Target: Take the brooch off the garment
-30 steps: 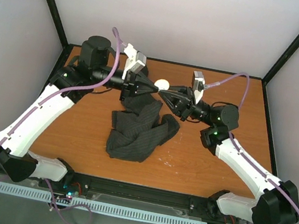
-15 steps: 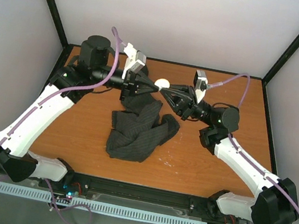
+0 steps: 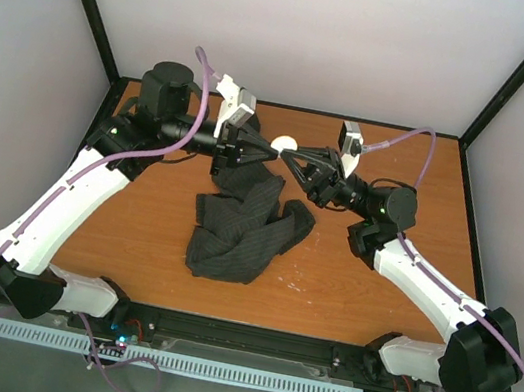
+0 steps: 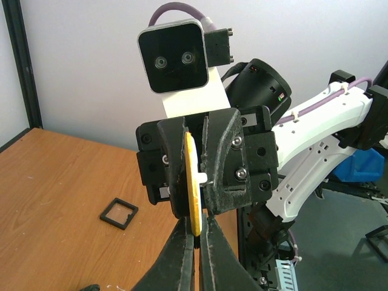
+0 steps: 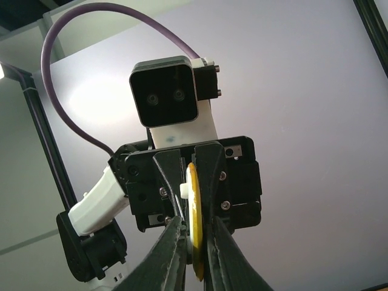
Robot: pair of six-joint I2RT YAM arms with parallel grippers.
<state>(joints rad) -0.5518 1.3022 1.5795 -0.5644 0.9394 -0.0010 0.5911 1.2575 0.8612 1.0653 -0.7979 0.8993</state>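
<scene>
Keep left gripper [image 3: 271, 151] pinched shut on the brooch [image 4: 193, 182], held edge-on in mid-air above the garment [image 3: 241, 228] heaped on the bench [image 3: 135, 224]; with right gripper [image 3: 291, 159] clamped on its opposite rim, pull gently apart, straight, without snagging cloth

Left arm [image 3: 70, 193] and right arm [image 3: 424, 286] bridge the rear; open table [image 3: 335, 300] flanks the heaped garment [image 3: 235, 232].

A black square tray [image 4: 119, 213] (hollow-centred) lies flat on the wooden table [image 4: 48, 176].
</scene>
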